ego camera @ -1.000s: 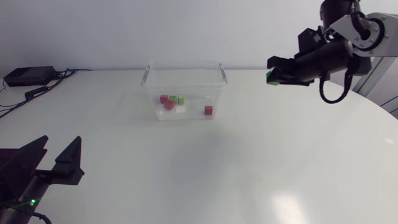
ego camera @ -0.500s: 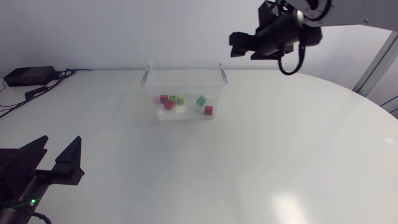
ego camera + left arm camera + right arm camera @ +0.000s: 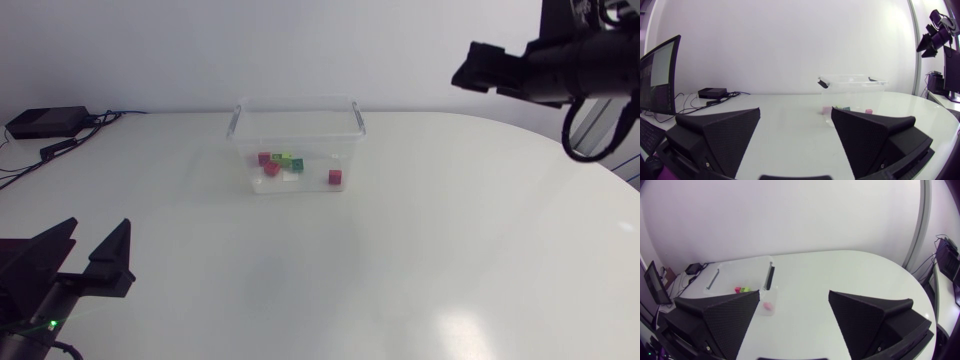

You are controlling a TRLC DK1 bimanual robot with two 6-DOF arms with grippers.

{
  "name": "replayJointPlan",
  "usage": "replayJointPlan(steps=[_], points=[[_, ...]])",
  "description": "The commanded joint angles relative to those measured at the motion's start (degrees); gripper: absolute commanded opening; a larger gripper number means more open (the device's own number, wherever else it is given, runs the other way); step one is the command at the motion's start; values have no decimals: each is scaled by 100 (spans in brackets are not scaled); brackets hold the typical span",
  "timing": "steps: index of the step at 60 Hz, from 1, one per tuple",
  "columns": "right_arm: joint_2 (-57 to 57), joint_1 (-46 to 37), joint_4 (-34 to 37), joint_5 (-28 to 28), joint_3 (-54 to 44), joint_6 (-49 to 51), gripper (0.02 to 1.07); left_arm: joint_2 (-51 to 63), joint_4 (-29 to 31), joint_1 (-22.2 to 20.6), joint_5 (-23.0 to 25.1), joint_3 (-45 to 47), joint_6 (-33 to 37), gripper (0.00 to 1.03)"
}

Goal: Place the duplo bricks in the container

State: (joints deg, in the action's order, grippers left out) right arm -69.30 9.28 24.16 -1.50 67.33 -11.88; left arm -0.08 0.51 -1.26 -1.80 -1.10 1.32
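Our right end effector (image 3: 478, 72) hangs above the bench (image 3: 420, 250), spread apart, empty; left end effector (image 3: 98, 235) likewise; bricks (image 3: 281, 162) sit in the container (image 3: 300, 104).

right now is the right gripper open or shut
Open: in its wrist view the right gripper shows both fingers wide apart with nothing between them.

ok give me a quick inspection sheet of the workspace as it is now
surface: white table, no loose bricks seen on it
job's things: clear container upright; red and green bricks inside it
clutter: black box at the far left edge
grippers: left gripper open, low at the near left; right gripper open, raised right of the container, empty
cables: cables beside the box
surroundings: monitors and a keyboard seen
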Motion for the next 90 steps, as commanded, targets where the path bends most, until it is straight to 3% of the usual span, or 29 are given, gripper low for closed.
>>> replayJointPlan(steps=[1, 18, 31, 90], points=[[347, -128, -193, 115, -625, 195, 102, -63, -51, -33, -31, 110, 17, 99], [2052, -172, -1406, 800, -2743, 898, 102, -63, -43, -33, -31, 110, 17, 99], [3695, -146, -1924, 1029, -4088, 1223, 102, -63, -51, -33, -31, 110, 17, 99], [6878, -913, -2407, 166, -6689, 1190, 102, 6, -51, 123, 176, 110, -130, 99]])
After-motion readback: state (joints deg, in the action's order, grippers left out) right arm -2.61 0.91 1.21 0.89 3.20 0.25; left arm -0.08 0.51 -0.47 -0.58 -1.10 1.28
